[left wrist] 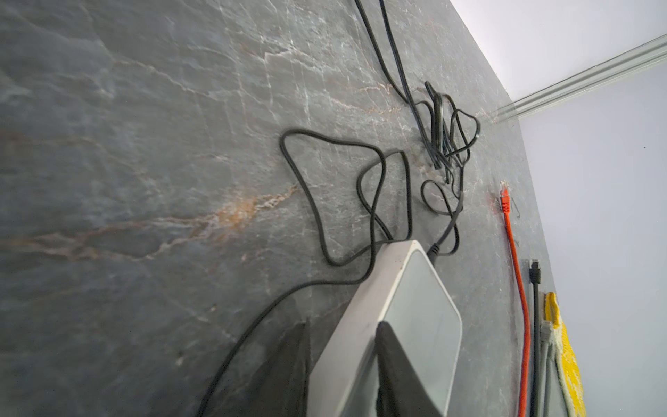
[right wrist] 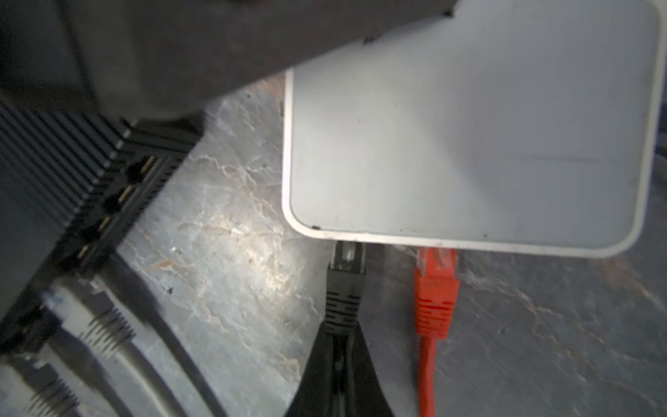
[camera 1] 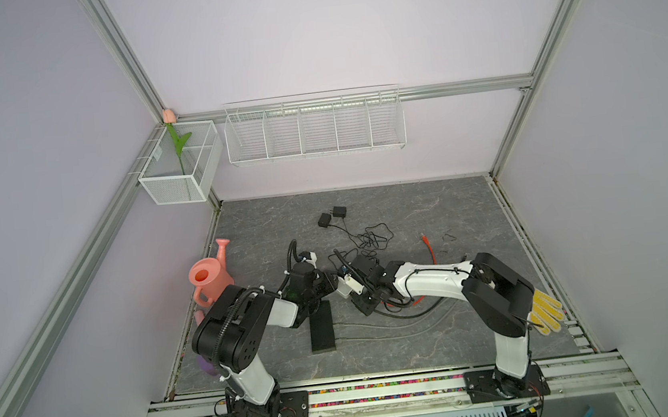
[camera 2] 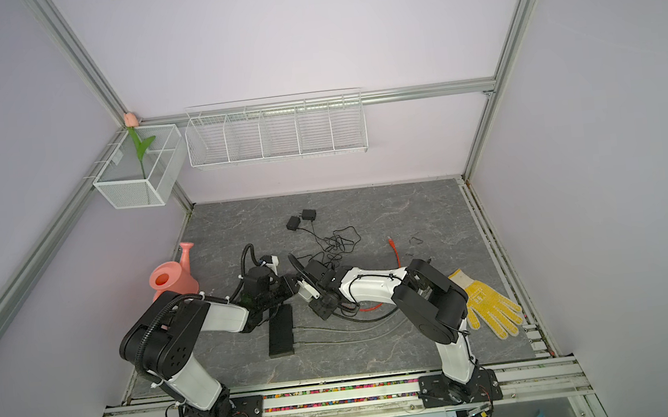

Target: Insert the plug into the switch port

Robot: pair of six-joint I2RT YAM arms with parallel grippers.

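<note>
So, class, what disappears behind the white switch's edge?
The tips of a black plug and an orange plug pass behind it. The switch covers its ports, so whether either plug is fully seated cannot be seen.

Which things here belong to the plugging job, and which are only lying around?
For the job: white switch; black plug at its edge.

Lying about: pink watering can; yellow glove; black power adapters with tangled cords; artificial tulip in the mesh basket.
</note>
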